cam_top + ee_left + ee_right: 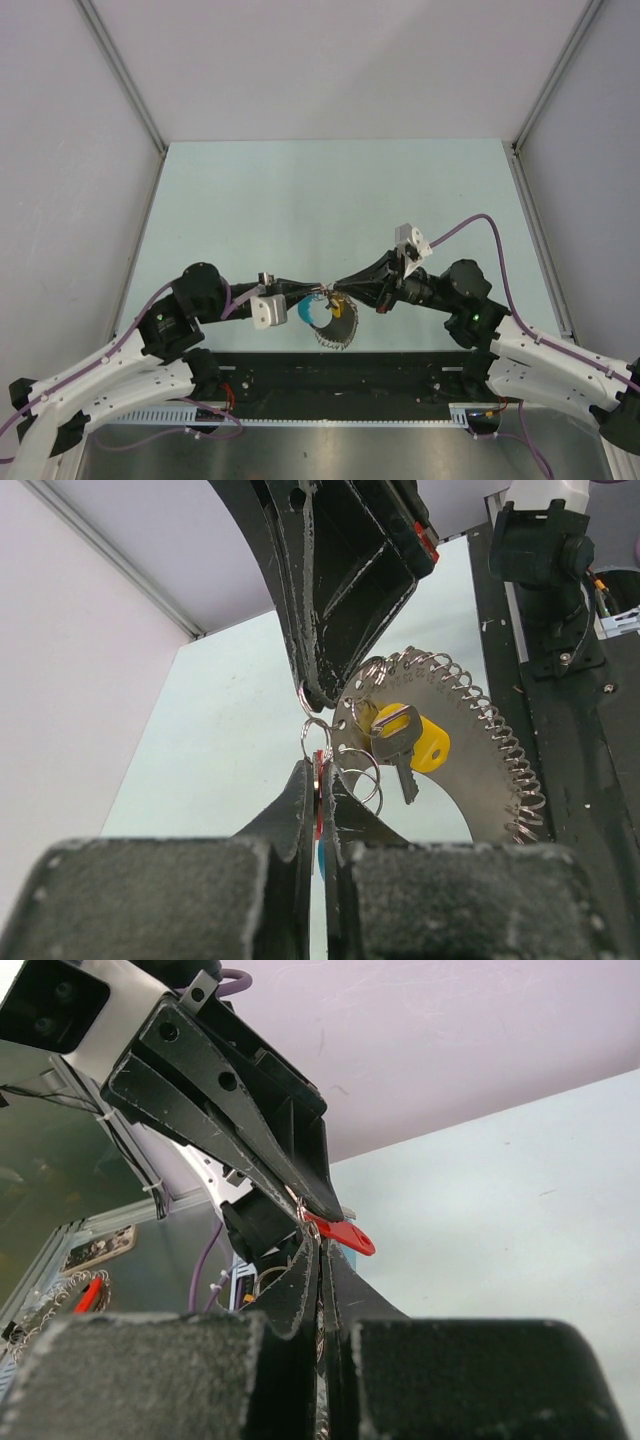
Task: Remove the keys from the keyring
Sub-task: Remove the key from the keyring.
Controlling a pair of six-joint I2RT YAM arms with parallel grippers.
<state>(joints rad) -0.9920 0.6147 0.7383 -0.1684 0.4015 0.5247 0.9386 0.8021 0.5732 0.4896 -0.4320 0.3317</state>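
Bench (300, 200): pale green, lying under both arms. The keyring is not touching it.

Left arm (120, 365) and right arm (540, 350): you are reaching both inward from the near edge. Their tips are meeting nose to nose above the near middle of the bench.

Left gripper (318, 780): it is sitting fully closed. A thin red strip is showing between its fingers. In the right wrist view the head of the red key (345, 1234) is poking out beside its tip, so you are pinching that key.

Right gripper (322, 1250): also fully closed. It is pinching a thin silvery ring of the keyring just above the left gripper's tip.

Keyring (338, 330): it is hanging in the air directly below the two meeting tips. In the left wrist view it is showing as a curved silvery plate with a row of holes and a wire coil along its outer edge. A blue arc (308, 314) is hanging on its left side.

Small rings (362, 780): several thin wire loops are dangling between the gripper tips and the plate.

Yellow key (405, 738): it is hanging against the plate, blade pointing down.
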